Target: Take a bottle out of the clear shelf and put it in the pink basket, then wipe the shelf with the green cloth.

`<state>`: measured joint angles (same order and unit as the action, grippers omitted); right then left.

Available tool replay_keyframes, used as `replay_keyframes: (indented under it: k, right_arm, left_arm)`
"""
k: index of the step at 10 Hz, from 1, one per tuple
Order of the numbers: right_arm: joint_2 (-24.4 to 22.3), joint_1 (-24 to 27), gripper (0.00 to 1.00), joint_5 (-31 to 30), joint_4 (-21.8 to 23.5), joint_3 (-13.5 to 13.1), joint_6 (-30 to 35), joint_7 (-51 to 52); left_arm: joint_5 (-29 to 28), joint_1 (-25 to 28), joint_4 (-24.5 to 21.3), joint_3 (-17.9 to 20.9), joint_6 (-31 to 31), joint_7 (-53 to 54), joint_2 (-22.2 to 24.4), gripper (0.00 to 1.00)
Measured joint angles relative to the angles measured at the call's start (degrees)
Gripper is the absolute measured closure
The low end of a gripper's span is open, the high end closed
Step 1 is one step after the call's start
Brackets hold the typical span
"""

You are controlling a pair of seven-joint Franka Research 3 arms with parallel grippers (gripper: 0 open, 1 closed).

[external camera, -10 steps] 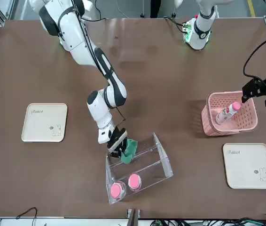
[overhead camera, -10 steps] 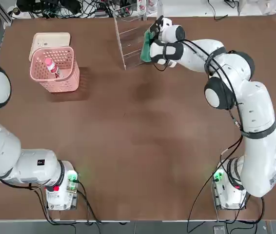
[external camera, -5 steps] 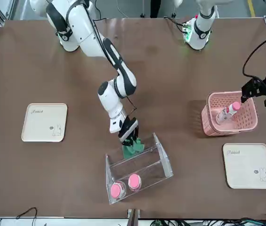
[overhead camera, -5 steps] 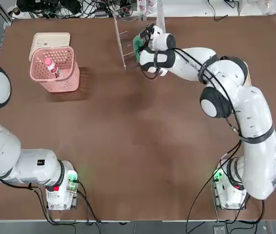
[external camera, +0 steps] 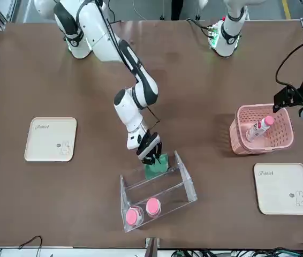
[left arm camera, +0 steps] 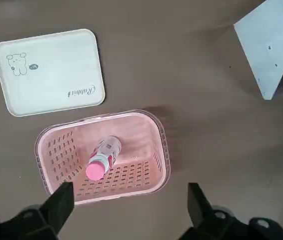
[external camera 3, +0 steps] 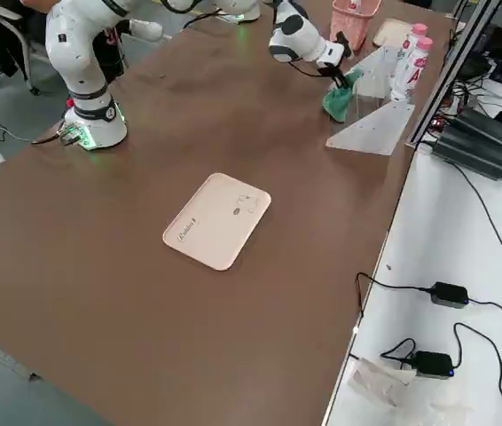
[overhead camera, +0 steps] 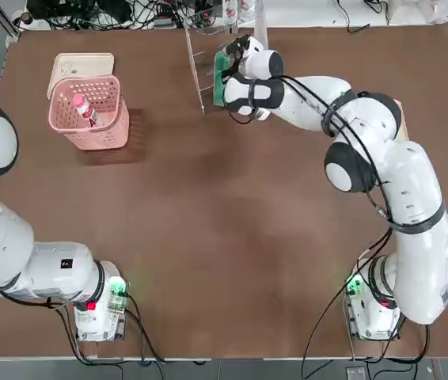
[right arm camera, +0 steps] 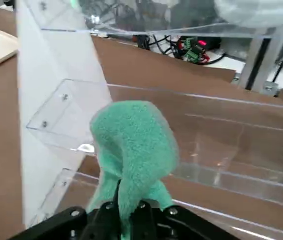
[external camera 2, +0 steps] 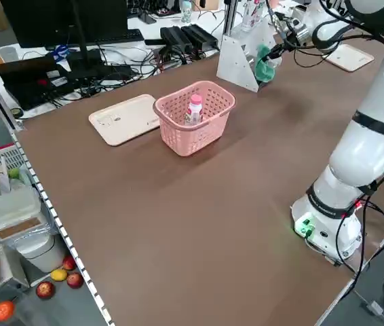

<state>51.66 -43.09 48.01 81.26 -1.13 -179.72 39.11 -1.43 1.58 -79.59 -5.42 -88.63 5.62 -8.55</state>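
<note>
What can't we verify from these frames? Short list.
- Contact of green cloth with clear shelf: right pincer and the cloth cover it in the top and front views.
- Left arm behind the pincer: cut off by the front view's right edge.
- Bottle label print: too small anywhere.
- Two pink-capped bottles in the shelf: bodies hidden under their caps, front view.

My 2 arms are glossy white shells with black joint rings, black cables clipped along the right arm (overhead camera: 382,158), green lights glowing at both bases, black fingers (left arm camera: 61,205)
</note>
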Motion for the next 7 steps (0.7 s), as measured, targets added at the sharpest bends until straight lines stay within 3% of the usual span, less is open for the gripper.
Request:
replay_keyframes:
  k: [4,7]
  right_arm:
    - [-1.98,5.79,0.94,-0.21,1.44,-0.17,4.17,10.65]
    - [-8.58,9.69,0.94,-0.2,5.34,-0.27,11.03,13.27]
  left_arm:
    - [0.0,0.0,0.0,0.0,0.0,0.0,0.0,0.0]
    - [0.0,-0.05,0.01,-0.08,0.0,0.0,0.0,0.0]
